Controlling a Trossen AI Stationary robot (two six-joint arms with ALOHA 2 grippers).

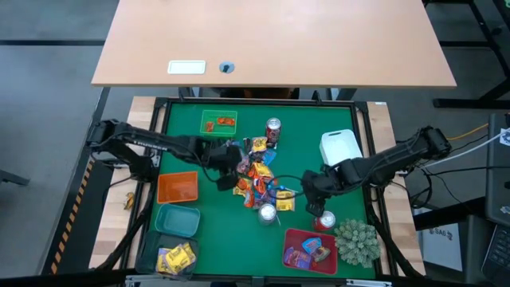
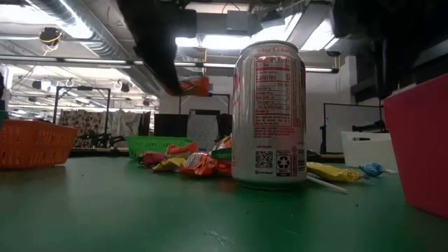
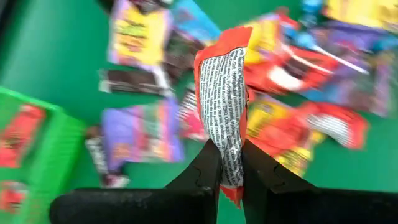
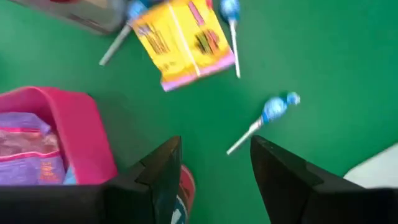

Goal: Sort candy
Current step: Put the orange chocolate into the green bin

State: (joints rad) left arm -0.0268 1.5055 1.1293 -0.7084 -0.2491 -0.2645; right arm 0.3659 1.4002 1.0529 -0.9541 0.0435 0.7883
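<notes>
The candy pile (image 1: 259,179) lies in the middle of the green mat: small yellow, orange-red, purple and blue wrappers. My left gripper (image 1: 231,163) hangs over the pile's left side, shut on an orange-red packet (image 3: 225,93) with a white printed back. The low view shows that packet (image 2: 194,86) high above the mat. My right gripper (image 4: 214,149) is open close by the red can right of the pile (image 1: 307,191), touching nothing. A blue lollipop (image 4: 273,109) and a yellow packet (image 4: 183,40) lie ahead of it. My left gripper pinches the orange-red packet between its two fingers, at the packet's lower end (image 3: 229,165). The rest of the packet stands out past the fingertips. It is lifted clear of the pile (image 3: 292,124).
Bins stand around the pile: green with red sweets (image 1: 219,122), orange (image 1: 177,187), teal (image 1: 177,219), one with yellow sweets (image 1: 175,257), pink-red (image 1: 311,249), white (image 1: 341,146). Three cans (image 1: 273,131) (image 1: 267,213) (image 1: 325,219) stand upright. A spiky plant (image 1: 356,241) sits near right.
</notes>
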